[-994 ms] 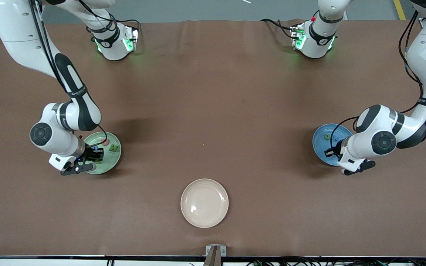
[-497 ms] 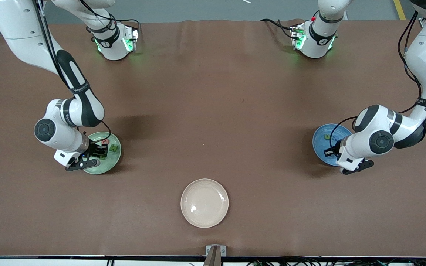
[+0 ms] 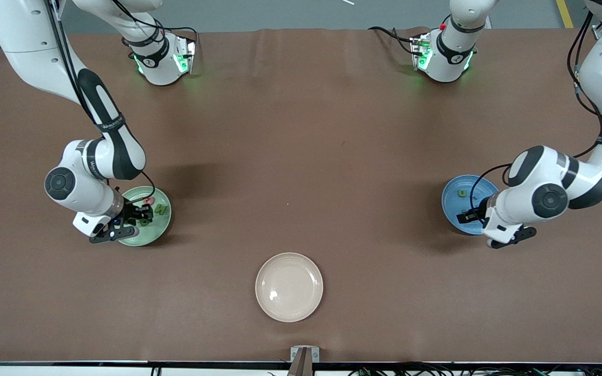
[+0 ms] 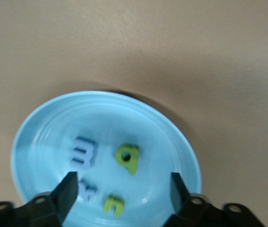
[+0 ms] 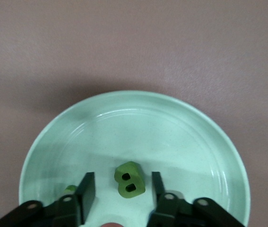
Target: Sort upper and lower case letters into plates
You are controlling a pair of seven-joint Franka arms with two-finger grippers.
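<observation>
Green plate (image 3: pixel 161 227) sat at right arm's end, blue plate (image 3: pixel 453 198) at left arm's. I had left gripper (image 4: pixel 124 191) and right gripper (image 5: pixel 123 188) spread, empty, over them. Letters looked light, foamy; I'd pinch flat sides.

Quick count: three plates total, one green (image 3: pixel 162 227), one blue (image 3: pixel 453 201), one cream (image 3: pixel 289 286). The blue one has four letters: two blue-ish (image 4: pixel 82 152), two green (image 4: pixel 127 157). Can't count the green plate's letters, arm blocks some.
</observation>
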